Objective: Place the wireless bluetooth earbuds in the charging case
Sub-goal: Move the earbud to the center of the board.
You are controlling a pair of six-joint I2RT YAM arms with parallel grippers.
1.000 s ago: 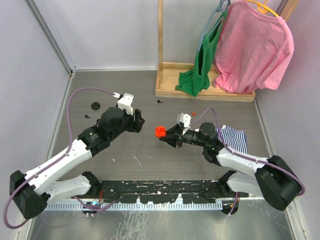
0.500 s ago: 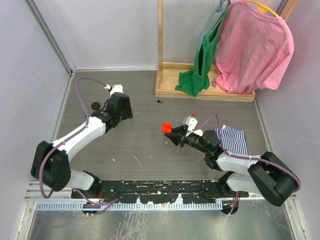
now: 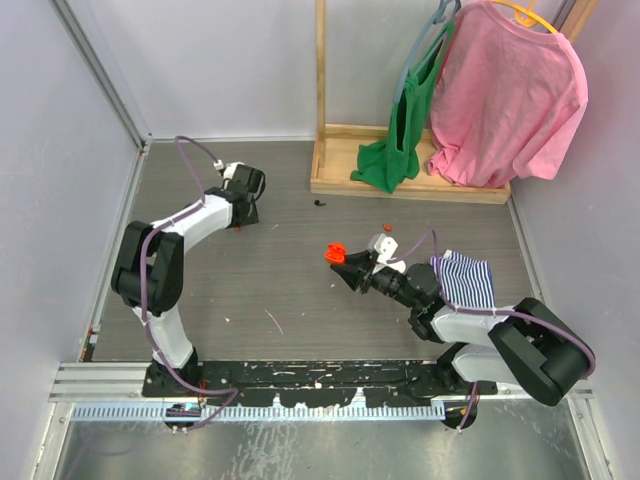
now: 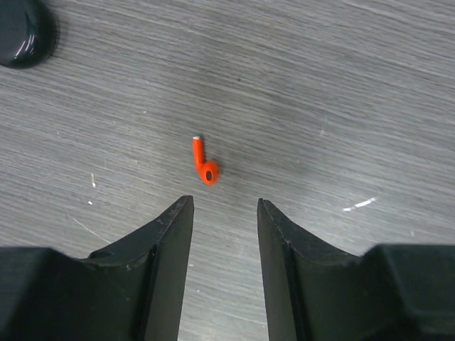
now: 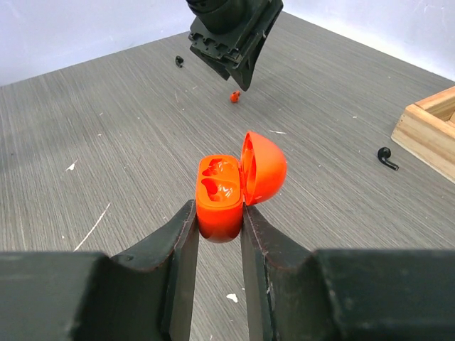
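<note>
My right gripper (image 5: 217,206) is shut on the open orange-red charging case (image 5: 219,199), held above the table with its lid (image 5: 264,167) hinged up and both sockets empty. From above, the case (image 3: 336,253) sits at mid-table. A red earbud (image 4: 205,165) lies on the table just ahead of my left gripper (image 4: 224,202), whose jaws stand open with nothing between them. In the right wrist view the left gripper (image 5: 236,42) hangs right over that earbud (image 5: 234,96). Seen from above, the left gripper (image 3: 243,205) is at the back left.
A black round case (image 4: 21,32) lies left of the red earbud. Black earbuds (image 5: 179,61) (image 5: 387,158) lie loose on the table. A tiny red piece (image 3: 386,227) lies behind my right arm. The wooden rack base (image 3: 400,170) holds green and pink clothes; a striped cloth (image 3: 465,277) lies at right.
My left arm swung from mid-table out to the back left and came down over the red earbud, jaws narrowing. The right gripper with the case shifted slightly right.
</note>
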